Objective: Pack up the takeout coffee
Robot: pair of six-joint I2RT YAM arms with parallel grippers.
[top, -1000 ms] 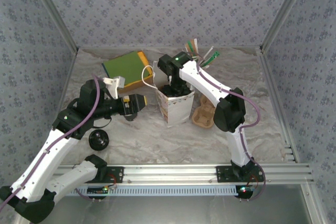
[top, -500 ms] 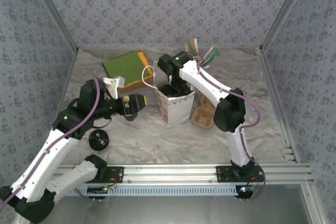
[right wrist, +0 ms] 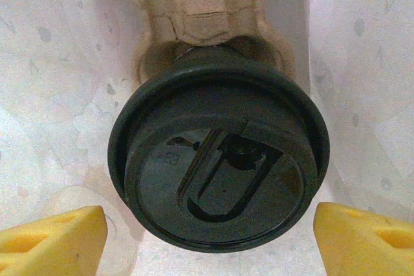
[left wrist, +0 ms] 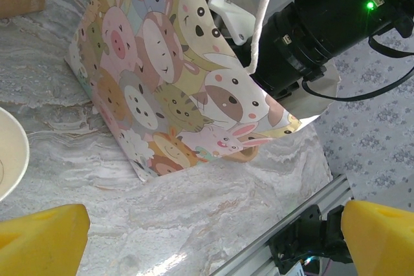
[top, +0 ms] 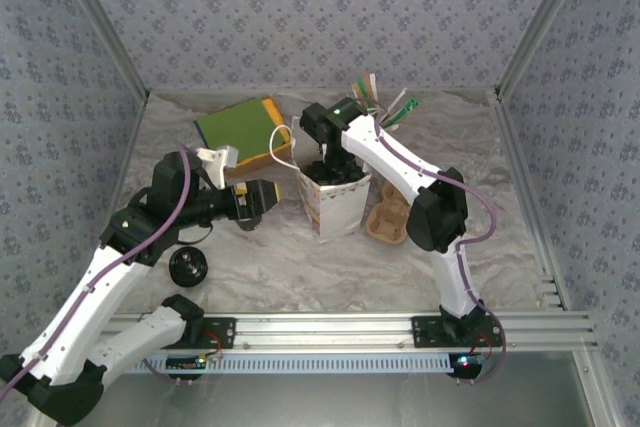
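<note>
The takeout coffee (right wrist: 218, 159), a dark cup under a round black lid, stands deep inside the cartoon-animal paper bag (top: 333, 202) with white walls all round it. My right gripper (right wrist: 210, 237) reaches down into the bag mouth (top: 333, 162) from above. Its yellow fingers (right wrist: 52, 237) stand wide, one on each side of the lid, with a thin gap showing on the left. My left gripper (top: 262, 197) hovers open just left of the bag (left wrist: 174, 82), nothing between its fingertips (left wrist: 45, 237).
A pulp cup carrier (top: 388, 219) lies against the bag's right side. A loose black lid (top: 188, 267) sits near the left arm. A cream cup rim (left wrist: 10, 153) shows left of the bag. A green-and-yellow box (top: 240, 132) and stirrers (top: 380, 102) are at the back.
</note>
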